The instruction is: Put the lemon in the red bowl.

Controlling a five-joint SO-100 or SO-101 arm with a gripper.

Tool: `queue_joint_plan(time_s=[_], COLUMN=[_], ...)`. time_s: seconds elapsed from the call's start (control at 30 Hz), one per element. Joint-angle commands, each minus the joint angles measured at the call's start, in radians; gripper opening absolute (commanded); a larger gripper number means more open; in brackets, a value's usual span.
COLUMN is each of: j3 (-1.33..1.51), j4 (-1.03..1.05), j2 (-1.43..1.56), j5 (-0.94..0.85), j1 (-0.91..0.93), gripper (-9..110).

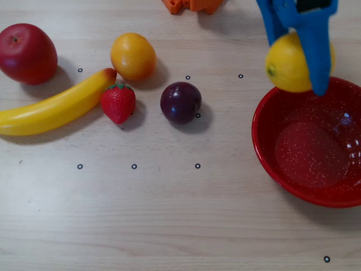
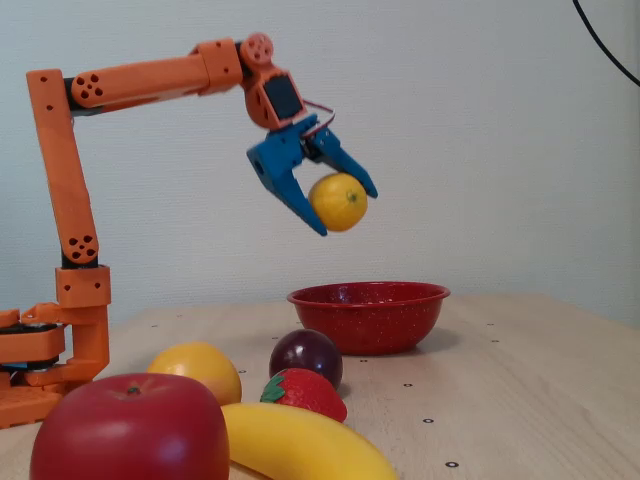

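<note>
Overhead view showed your end effector (image 1: 307, 70) clamped on the lemon (image 1: 286, 63), one blue finger running down the right side of the fruit and the other along its upper left side. The lemon hung over the upper left rim of the red bowl (image 1: 271, 164), partly overlapping that rim from above. You had the bowl sitting at the right edge of the surface (image 1: 169, 220), its speckled inside bare.

From the fixed view, you could see the lemon (image 2: 338, 201) held well above the surface and clear of the red bowl (image 2: 367, 318) below it, with nothing touching between them. The end effector (image 2: 340, 205) pointed down and to the right, its blue fingers (image 2: 290, 190) pressed against both sides of the fruit, and the orange arm (image 2: 150, 75) reached out nearly level from its upright post on the left.

Elsewhere on the surface in the overhead view, you had a red apple (image 1: 27, 53) at far left, a banana (image 1: 53, 110) below it, an orange-yellow fruit (image 1: 133, 56) just above a strawberry (image 1: 118, 103), and a dark plum (image 1: 180, 102) to the strawberry's right. The banana's tip lay just beside the strawberry. All five sat well apart from the bowl.
</note>
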Motion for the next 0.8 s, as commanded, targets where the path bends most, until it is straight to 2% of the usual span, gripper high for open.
queue_joint_plan(time_s=[0.0,0.27,0.47,0.57,0.67,0.77], j3=[-0.012,0.204,0.264,0.267,0.262,0.255], j4=[-0.094,-0.413,-0.561,-0.600,-0.620,-0.637], j2=[0.117,0.094,0.012,-0.043,-0.097,-0.140], j5=[0.044,0.135,0.138,0.137,0.124,0.123], j1=[0.058,0.140,0.147,0.137,0.123,0.109], gripper=[0,0,2,9,24,30])
